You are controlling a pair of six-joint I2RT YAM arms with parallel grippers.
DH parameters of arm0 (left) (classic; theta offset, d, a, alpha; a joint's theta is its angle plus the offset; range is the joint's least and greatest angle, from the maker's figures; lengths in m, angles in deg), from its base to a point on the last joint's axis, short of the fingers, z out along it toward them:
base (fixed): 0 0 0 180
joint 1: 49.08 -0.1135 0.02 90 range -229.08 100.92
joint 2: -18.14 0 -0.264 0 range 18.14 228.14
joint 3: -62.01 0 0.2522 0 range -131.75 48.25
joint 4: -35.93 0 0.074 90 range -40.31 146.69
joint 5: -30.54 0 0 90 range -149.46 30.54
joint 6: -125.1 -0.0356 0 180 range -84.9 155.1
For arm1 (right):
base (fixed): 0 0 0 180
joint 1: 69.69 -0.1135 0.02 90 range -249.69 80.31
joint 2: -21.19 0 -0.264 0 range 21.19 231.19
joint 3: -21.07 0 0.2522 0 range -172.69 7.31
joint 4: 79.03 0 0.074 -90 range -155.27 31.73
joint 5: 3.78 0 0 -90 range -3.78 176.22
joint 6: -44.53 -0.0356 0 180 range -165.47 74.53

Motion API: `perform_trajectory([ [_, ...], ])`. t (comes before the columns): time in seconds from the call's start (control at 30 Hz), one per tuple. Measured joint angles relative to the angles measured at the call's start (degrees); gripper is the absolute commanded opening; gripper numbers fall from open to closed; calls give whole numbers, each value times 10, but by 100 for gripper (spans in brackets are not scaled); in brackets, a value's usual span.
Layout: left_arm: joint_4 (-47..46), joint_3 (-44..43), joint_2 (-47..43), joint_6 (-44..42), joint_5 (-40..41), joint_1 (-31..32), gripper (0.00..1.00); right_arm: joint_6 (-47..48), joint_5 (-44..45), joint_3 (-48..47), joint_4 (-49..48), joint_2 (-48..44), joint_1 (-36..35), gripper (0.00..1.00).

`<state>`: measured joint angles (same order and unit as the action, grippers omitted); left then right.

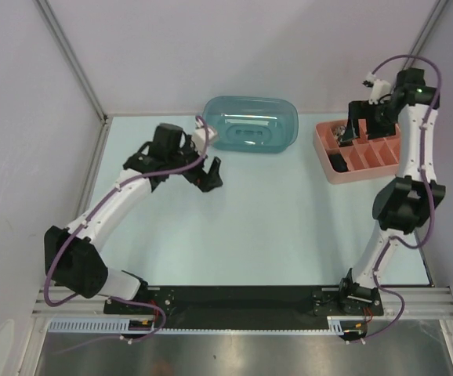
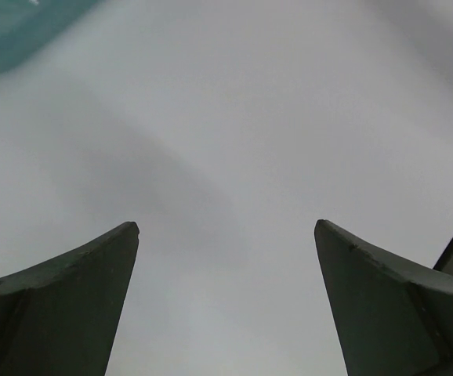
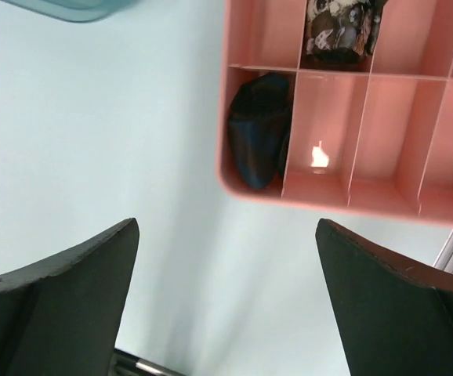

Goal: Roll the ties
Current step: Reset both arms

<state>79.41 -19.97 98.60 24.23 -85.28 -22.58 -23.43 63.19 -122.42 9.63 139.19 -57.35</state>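
Right jaws first: we see them spread wide, both dark fingers (image 3: 62,298) apart with nothing between them, only pale surface (image 3: 93,141) below. Just ahead of them sits the pink tray (image 3: 383,200), and there is our task item: a black tie (image 3: 256,129), rolled into a tight bundle, tucked in the corner compartment at the tray's near-left end and leaning on the divider. One compartment farther in we spot a patterned roll (image 3: 338,31), dark with pale markings; whether that is a tie too, we cannot tell. From the top camera the right arm (image 1: 411,149) reaches over the far-left part of the tray (image 1: 371,174), with the rolled tie (image 1: 338,162) in the corner nearest the arm bases. Over to the left jaws: also wide, fingers (image 2: 62,305) far apart, gripping nothing, hovering above bare surface (image 2: 250,117). The left arm (image 1: 125,196) holds them just beside the teal bin (image 1: 250,124), whose edge peeks into the wrist view's corner (image 2: 15,31). Bin and tray stand side by side, apart, along the far edge of the surface (image 1: 273,227).
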Motion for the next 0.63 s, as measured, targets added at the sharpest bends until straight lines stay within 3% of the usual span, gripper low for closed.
perform_trajectory([
  [0.13,32,-87,6,17,1,-61,99,-5,-50,108,-30,-131,26,100],
  [0.27,58,-99,-19,25,28,-88,100,-4,-84,273,-66,-249,33,100],
  [0.43,83,-12,-114,31,51,-90,99,-2,-96,480,-80,-356,21,100],
  [0.63,117,84,-220,33,77,-100,100,5,-92,607,-97,-447,-3,100],
])
